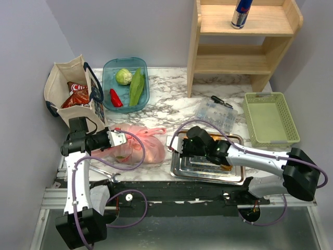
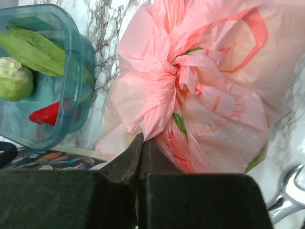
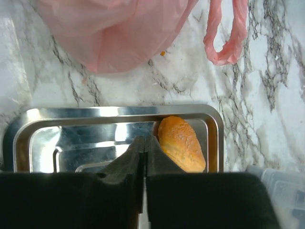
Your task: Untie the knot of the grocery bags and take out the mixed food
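One marble worktop (image 1: pixel 171 99) carries everything, with a tall wooden shelf (image 1: pixel 244 52) standing at its far right and a drinks can (image 1: pixel 241 13) upright on the upper board. At the far left a beige canvas tote (image 1: pixel 65 78) with dark straps stands open, red chip bags (image 1: pixel 77 94) showing inside it. Near the front edge, left of centre, lies the pink bag (image 1: pixel 148 148), full and tied shut; through its thin film only some green streaks can be made out. Just right of it sits a steel tray (image 1: pixel 208 174), and well to the right a pale green basket (image 1: pixel 291 117). Behind the pink bag is a blue tub (image 1: pixel 110 67) with greens and a red pepper in it. A clear compartment box (image 1: pixel 216 114) lies between the tray and the shelf. A golden bun (image 3: pixel 181 143) rests in a corner of the tray. The knot (image 2: pixel 183 64) bunches on top of the pink bag, one handle loop (image 3: pixel 224 38) trailing onto the marble. The left fingers (image 2: pixel 126 164) are pressed together, tips against the bag's film below the knot; whether they pinch any plastic cannot be told. The right fingers (image 3: pixel 126 164) are pressed together over the tray, holding nothing, just beside the bun.
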You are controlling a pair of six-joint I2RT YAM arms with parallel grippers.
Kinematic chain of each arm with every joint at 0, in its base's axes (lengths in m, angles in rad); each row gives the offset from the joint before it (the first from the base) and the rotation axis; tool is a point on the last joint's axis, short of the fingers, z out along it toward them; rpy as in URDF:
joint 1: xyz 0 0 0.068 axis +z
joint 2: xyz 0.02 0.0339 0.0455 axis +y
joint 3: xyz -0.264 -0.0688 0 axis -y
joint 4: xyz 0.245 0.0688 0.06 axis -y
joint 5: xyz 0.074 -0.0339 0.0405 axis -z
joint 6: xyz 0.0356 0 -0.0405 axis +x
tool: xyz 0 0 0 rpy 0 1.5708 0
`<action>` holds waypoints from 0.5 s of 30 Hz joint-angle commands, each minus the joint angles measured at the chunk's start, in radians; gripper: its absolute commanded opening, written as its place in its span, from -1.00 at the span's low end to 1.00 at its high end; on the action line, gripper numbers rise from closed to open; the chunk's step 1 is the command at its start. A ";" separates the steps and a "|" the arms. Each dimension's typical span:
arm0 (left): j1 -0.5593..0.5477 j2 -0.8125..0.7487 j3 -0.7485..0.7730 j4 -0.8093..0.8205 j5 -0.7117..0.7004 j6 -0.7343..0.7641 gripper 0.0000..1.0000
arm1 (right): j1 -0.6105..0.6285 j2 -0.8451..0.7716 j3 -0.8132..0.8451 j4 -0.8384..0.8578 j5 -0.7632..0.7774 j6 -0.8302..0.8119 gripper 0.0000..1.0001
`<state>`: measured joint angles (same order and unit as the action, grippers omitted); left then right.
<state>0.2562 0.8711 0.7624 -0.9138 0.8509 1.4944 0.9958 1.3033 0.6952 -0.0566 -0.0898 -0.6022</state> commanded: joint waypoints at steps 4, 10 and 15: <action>-0.084 -0.162 -0.095 0.117 0.112 -0.357 -1.00 | 0.000 0.072 0.254 -0.036 -0.170 0.251 0.46; -0.142 -0.270 -0.179 0.166 0.078 -0.481 -1.00 | 0.030 0.200 0.343 0.124 -0.269 0.414 0.58; -0.162 -0.312 -0.202 0.196 0.054 -0.553 -1.00 | 0.073 0.313 0.375 0.162 -0.293 0.365 0.51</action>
<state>0.1085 0.5915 0.5732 -0.7841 0.8936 1.0515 1.0359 1.5364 1.0470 0.0582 -0.3164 -0.2531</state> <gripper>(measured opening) 0.007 0.770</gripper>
